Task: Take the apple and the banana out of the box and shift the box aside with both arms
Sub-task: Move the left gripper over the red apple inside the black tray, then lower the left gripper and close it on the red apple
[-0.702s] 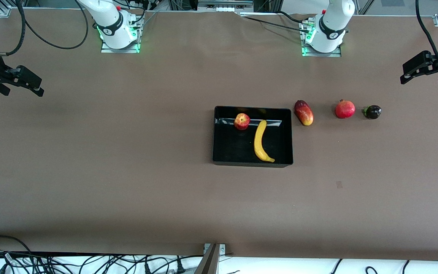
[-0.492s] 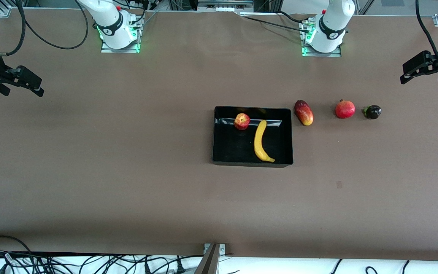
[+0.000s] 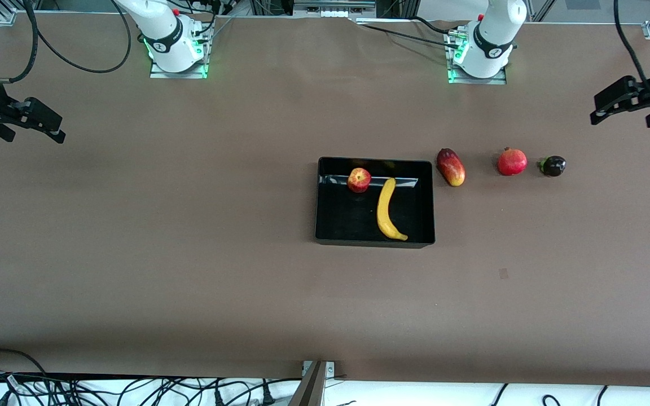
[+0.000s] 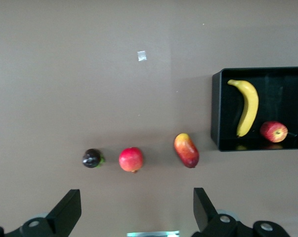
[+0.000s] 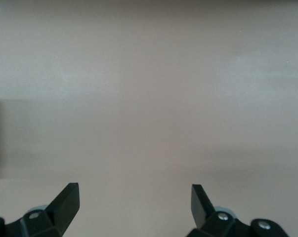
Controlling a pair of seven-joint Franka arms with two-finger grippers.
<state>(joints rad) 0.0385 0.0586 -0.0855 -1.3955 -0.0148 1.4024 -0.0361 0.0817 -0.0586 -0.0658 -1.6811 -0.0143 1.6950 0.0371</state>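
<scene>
I see the apple [image 3: 359, 180] and banana [image 3: 387, 210] both lying in the black box [image 3: 330, 225] mid-table. Left gripper [image 4: 134, 210] is up over the left arm's end of the table, jaws wide, empty; its wrist view catches the box, mango-like fruit [image 4: 186, 150], red crowned fruit [image 4: 131, 159] and dark fruit [image 4: 92, 158]. Right gripper [image 5: 134, 202] waits over the right arm's end, spread wide, empty; its wrist view gives only bare table [image 5: 149, 98]

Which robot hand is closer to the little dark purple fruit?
Left. The left gripper hangs open at the table's end near the dark purple fruit; the right gripper, open, is over the table's right-arm end.
</scene>
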